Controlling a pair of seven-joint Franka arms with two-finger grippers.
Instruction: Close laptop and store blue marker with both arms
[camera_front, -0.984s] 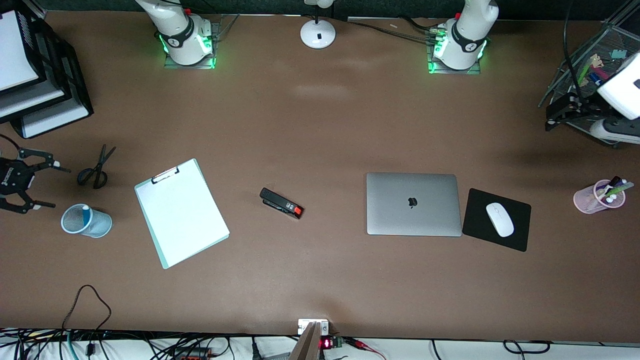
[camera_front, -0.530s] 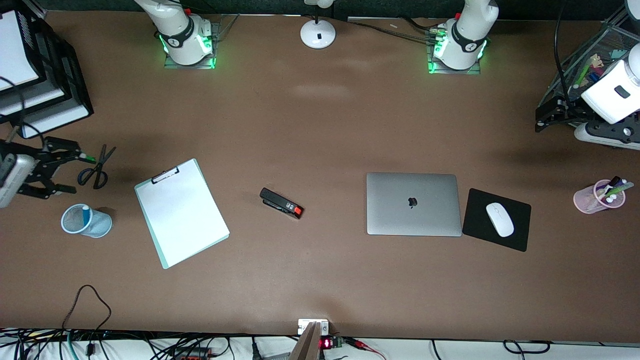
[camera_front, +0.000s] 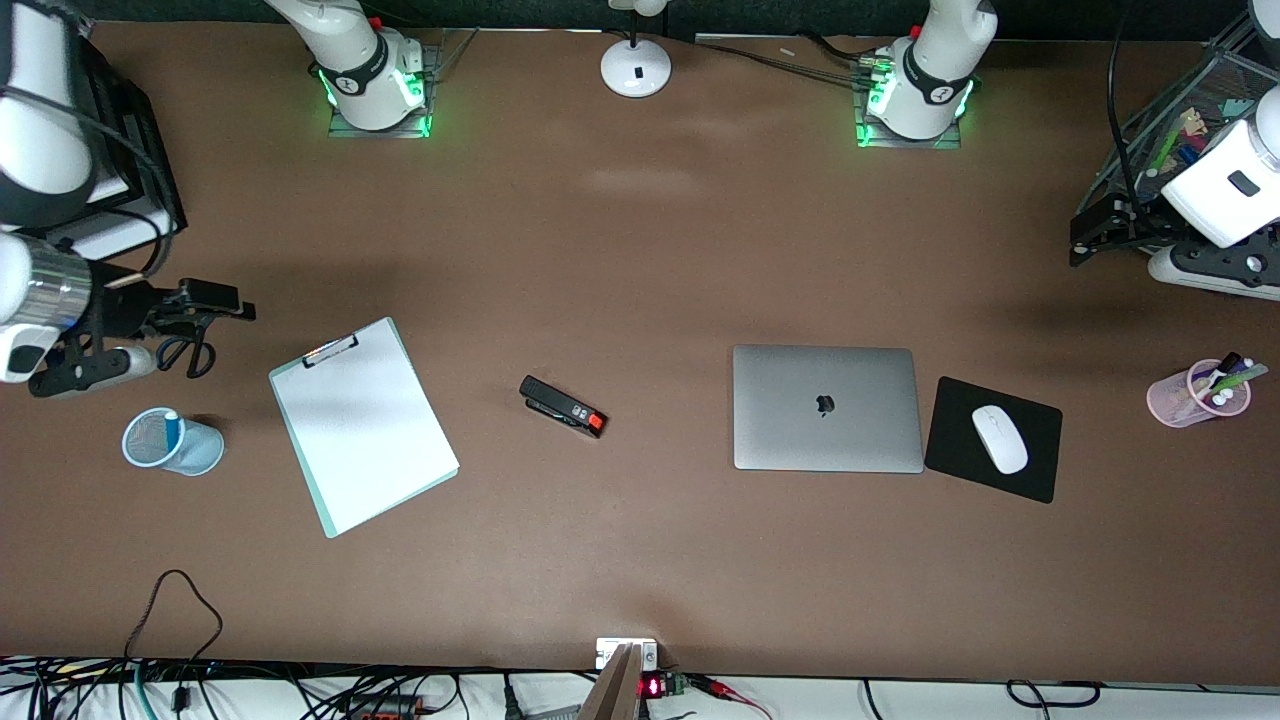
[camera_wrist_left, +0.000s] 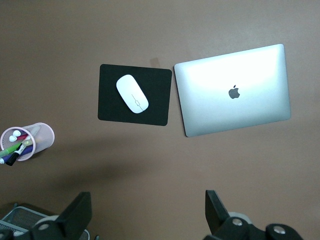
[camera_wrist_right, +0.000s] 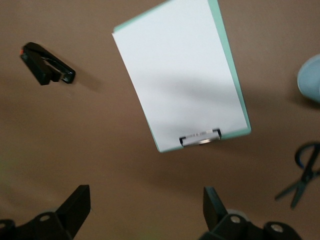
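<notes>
2 open grippers, laptop shut.

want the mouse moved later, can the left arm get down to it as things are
Probably yes. The left tool hangs open over bare table at the left arm's end, and the mouse lies uncovered on its black pad beside the shut laptop, with nothing over it.

You see even overhead light across the table, with soft arm shadows near both ends. The laptop lid glares white in the left wrist view. The right wrist view shows slight motion blur.
</notes>
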